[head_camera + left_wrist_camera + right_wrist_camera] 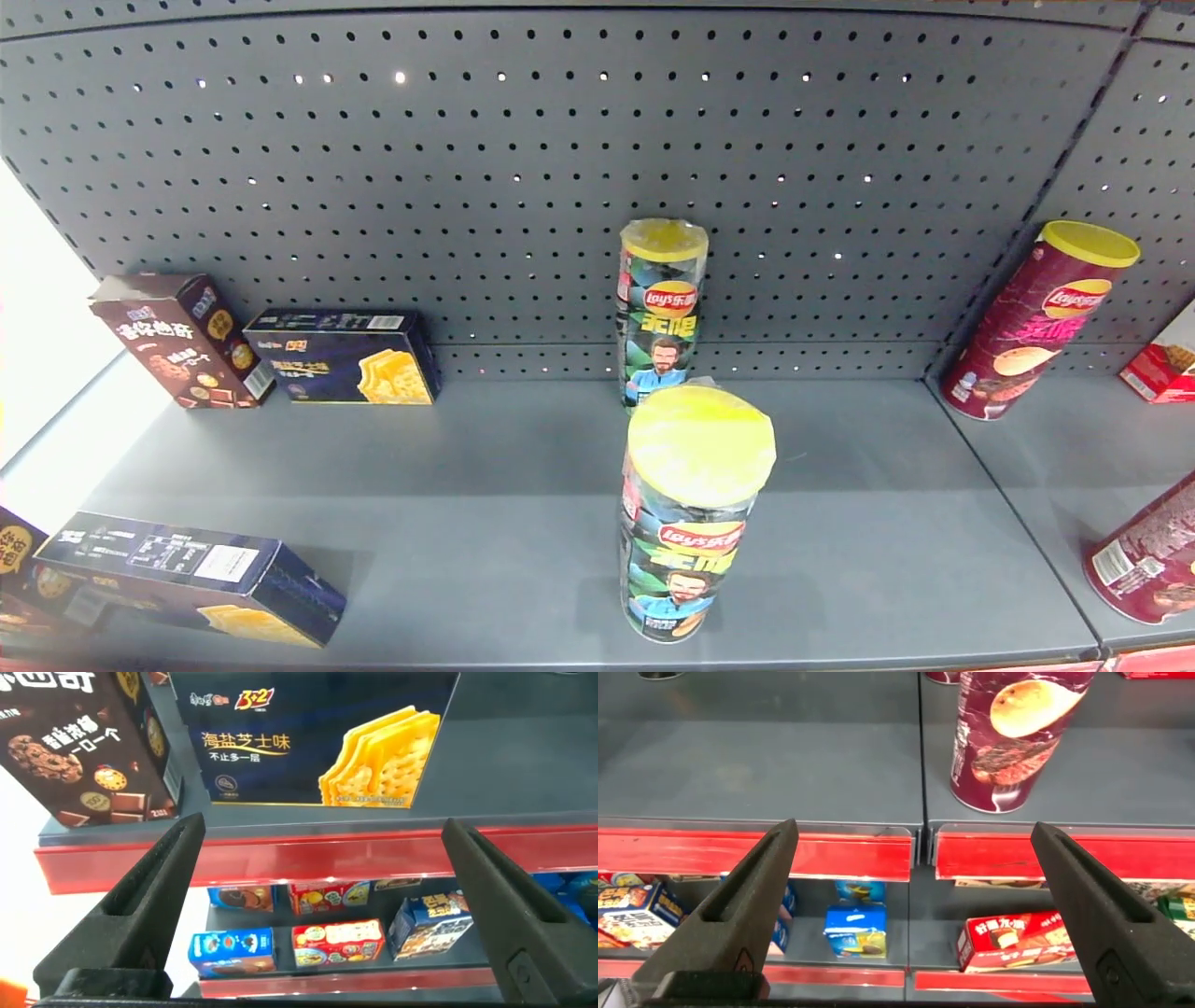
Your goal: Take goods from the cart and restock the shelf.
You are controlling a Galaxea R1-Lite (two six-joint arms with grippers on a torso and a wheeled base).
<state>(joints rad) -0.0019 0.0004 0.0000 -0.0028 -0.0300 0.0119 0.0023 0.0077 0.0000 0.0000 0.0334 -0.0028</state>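
The front green can [695, 523] stands upright with its yellow lid on, close to the front edge of the grey shelf [485, 523], and everything here is placed from it. Directly behind it, against the pegboard, the rear green can [661, 313] stands upright too, the pair apart from each other. Back and to the left of the front green can sits the dark blue cracker box [345, 359], with the brown cookie box [177, 341] just beyond it, leaning a little. Left of the front green can, at the shelf's front edge, a second blue box [187, 579] stands on its long narrow side. Right and back of it, past the shelf divider, a maroon can [1036, 322] stands.

Now the tools. The left gripper [322, 826] is spread wide and grasps nothing; beyond it are the cracker box [318, 747], the cookie box [84, 747] and a red price rail [327, 854] under them. The right gripper [915, 829] is released as well, fingers far apart and empty, looking at a maroon can [1018, 737] on the shelf.
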